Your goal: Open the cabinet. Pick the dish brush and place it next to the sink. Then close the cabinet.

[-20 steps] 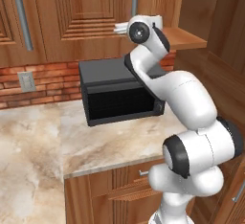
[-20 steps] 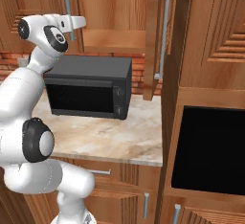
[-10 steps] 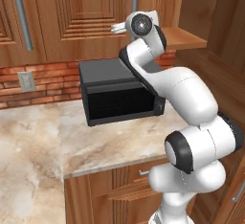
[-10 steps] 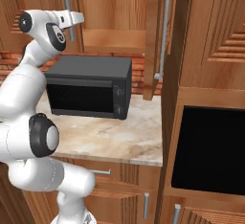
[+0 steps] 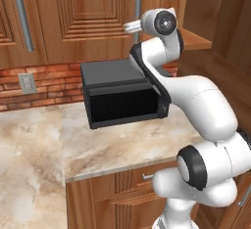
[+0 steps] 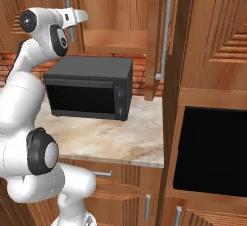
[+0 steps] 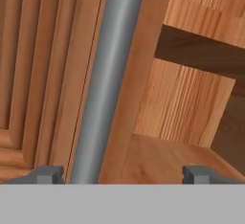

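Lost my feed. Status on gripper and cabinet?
Gripper open at left door's handle. Cabinet right door swung open. Dish brush unseen. Microwave below.

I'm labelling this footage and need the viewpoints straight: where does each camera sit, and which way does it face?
Left base view: behind the arm's left, facing the cabinet, microwave and counter; arm rises lower right.
Right base view: behind its right, facing the open door and shelf; arm at left.
Hand view: on the hand, close to the door handle; open gripper at bottom.
Both base views share the microwave.
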